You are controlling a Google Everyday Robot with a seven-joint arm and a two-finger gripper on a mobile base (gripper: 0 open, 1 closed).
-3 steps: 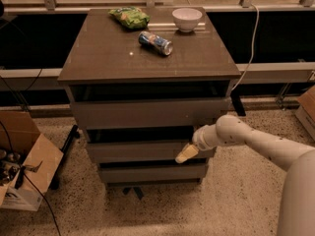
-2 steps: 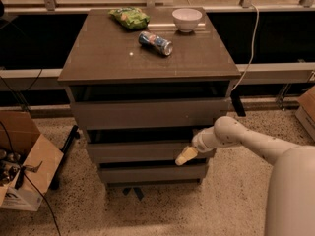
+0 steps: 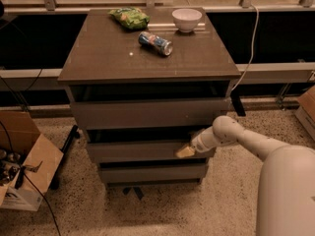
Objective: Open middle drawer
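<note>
at the horizontal middle drawer (image 3: 133, 151) sits the hand (image 3: 186, 152).

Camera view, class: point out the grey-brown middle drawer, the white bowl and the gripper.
Grey-brown middle drawer (image 3: 133, 152): camera view, front panel.
White bowl (image 3: 187, 20): camera view, outer wall.
Gripper (image 3: 185, 152): camera view, tip at drawer's right end.

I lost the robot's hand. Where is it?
In the camera view, the pale yellowish gripper sits at the right end of the flat grey-brown middle drawer.
</note>
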